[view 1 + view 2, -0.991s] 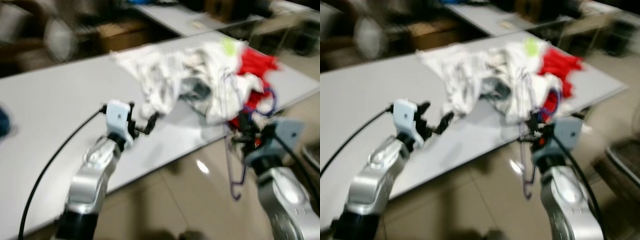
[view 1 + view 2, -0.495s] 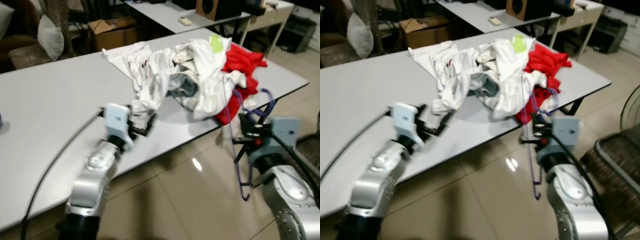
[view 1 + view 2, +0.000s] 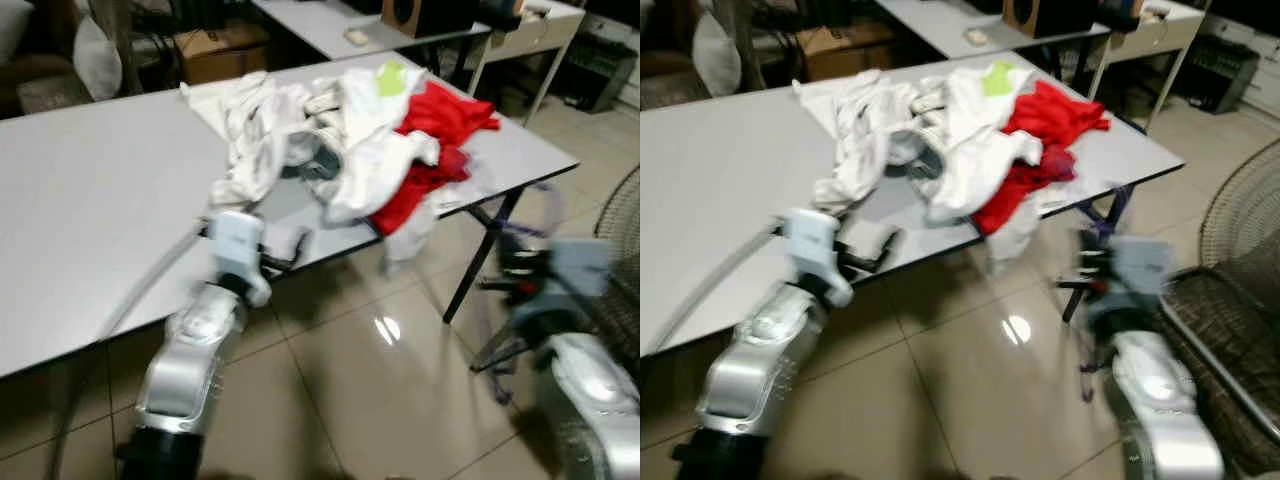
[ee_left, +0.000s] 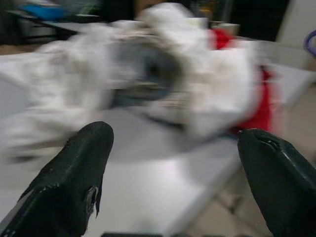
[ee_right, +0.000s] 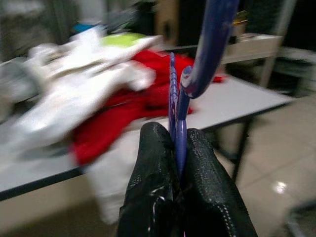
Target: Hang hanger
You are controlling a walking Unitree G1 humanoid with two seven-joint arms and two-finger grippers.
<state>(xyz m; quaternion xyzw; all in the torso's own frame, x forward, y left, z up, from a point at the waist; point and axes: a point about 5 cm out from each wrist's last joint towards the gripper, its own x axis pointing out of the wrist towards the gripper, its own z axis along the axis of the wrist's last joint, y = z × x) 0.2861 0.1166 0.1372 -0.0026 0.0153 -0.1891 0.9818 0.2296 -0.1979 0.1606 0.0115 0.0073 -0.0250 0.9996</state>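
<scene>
My view has swung right since 0.5 s ago, so I'm turning away. My right gripper (image 5: 180,163) still pinches the purple hanger (image 5: 205,59), its hook rising just above the fingertips. Left gripper (image 4: 173,163) gapes empty, the clothes pile (image 3: 340,140) ahead of it.

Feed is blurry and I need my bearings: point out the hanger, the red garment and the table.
hanger (image 5: 176,106), right wrist view, on its purple wire above the fingers.
red garment (image 3: 432,115), left eye view, on its upper folds.
table (image 3: 90,190), left eye view, on the bare grey top.
</scene>
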